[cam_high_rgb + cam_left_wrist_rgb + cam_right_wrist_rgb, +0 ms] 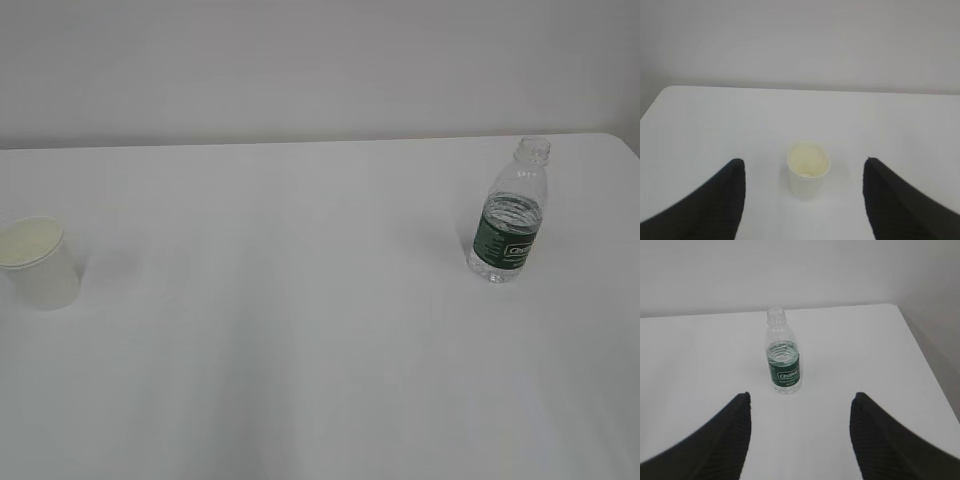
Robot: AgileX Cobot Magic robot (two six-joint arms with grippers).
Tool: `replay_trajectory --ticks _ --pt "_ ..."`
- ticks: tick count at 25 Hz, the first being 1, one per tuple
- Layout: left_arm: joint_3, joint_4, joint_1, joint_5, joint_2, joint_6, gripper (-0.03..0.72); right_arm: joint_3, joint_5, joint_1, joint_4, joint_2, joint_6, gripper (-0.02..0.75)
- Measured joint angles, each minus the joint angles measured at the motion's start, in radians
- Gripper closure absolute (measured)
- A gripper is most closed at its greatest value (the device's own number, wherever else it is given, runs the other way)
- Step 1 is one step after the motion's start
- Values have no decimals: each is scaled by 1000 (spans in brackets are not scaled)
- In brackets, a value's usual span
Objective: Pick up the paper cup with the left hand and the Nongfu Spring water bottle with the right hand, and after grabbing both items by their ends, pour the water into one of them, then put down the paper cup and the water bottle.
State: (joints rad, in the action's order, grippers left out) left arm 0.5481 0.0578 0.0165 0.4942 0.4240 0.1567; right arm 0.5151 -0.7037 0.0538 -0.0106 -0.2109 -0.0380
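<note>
The paper cup (38, 262) stands upright at the left edge of the exterior view, off-white with a cream inside. In the left wrist view the cup (808, 170) sits a little ahead of my left gripper (804, 167), which is open with nothing between its black fingers (720, 200). The C'estbon water bottle (512, 214) stands upright and uncapped at the right, clear with a dark green label and water in its lower half. The right wrist view shows the bottle (782, 354) well ahead of my open, empty right gripper (800, 400). Neither gripper appears in the exterior view.
A white table (300, 350) carries both objects. Its back edge meets a pale wall (300, 70). The table's right edge and rounded far corner (897, 307) lie beyond the bottle; its rounded far left corner (662, 92) lies beyond the cup.
</note>
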Motion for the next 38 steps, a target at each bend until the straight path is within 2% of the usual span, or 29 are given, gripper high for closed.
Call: replay_trajectory --ticks 16,24,38 --pt "0 32 0 -244 178 0 166 0 409 0 -10 -262 2 258" --pt "0 34 0 -400 300 0 166 0 541 0 -4 -411 2 259" --pt "0 -20 0 -487 433 0 187 0 742 0 43 -610 6 259"
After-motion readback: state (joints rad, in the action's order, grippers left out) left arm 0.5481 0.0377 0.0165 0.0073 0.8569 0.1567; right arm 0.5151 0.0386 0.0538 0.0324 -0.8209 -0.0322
